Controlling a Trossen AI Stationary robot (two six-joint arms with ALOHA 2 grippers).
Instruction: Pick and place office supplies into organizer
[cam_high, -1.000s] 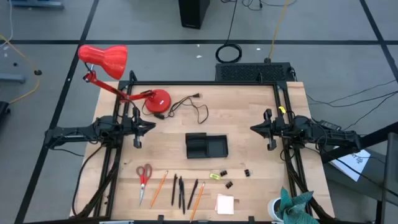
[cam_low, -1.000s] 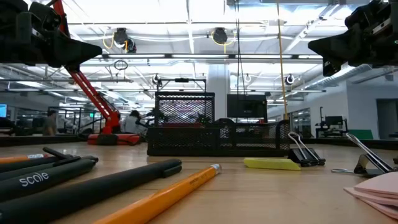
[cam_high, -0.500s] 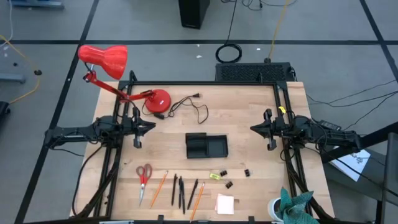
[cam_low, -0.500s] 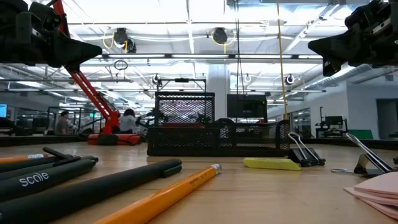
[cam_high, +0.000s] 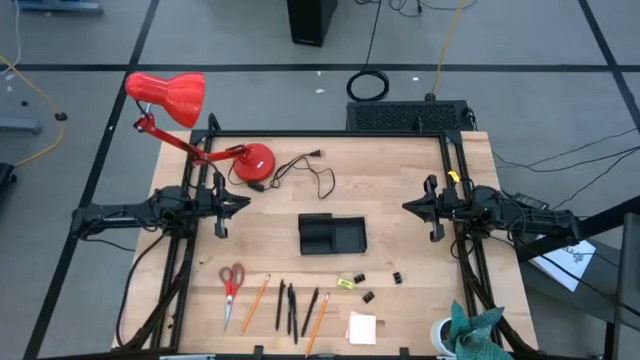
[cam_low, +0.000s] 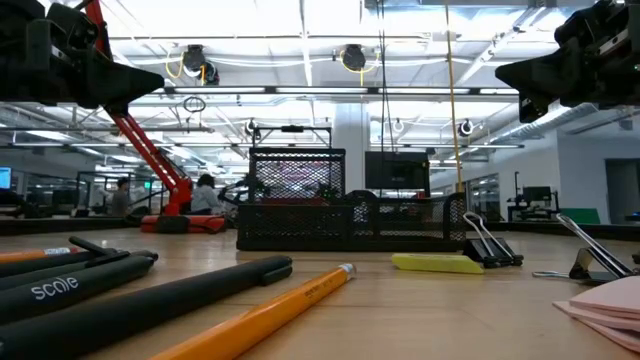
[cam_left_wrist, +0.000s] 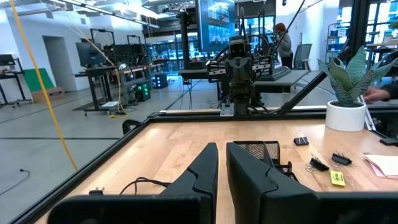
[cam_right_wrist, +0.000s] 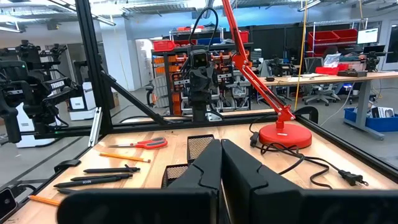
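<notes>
On the table nothing has moved since the earlier frames; only a person far back in the room, seen in the low view, has shifted a little to the right behind the red desk lamp (cam_high: 185, 110).

Taking the organizer (cam_high: 332, 234) as the landmark, it sits at the middle of the table (cam_high: 400, 180), a low black mesh tray with compartments. The left gripper (cam_high: 243, 202) hovers to its left and a little beyond it, its fingers drawn close with only a thin gap and nothing between them. The right gripper (cam_high: 409, 206) hovers to the organizer's right, fingers pressed together, empty.

All supplies lie on the near side of the organizer. The red-handled scissors (cam_high: 231, 287) lie farthest left, then an orange pencil (cam_high: 255, 303), the dark pens (cam_high: 291, 306) and a second pencil (cam_high: 318, 323). The small yellow item (cam_high: 346, 283) and the black binder clips (cam_high: 366, 295) lie near the organizer's right front corner, and the pink sticky-note pad (cam_high: 362, 328) lies nearer the table's front edge.

In the low view one dark pen (cam_low: 70, 286) carries the white word "scale". The lamp cord (cam_high: 310, 172) lies beyond the organizer.
</notes>
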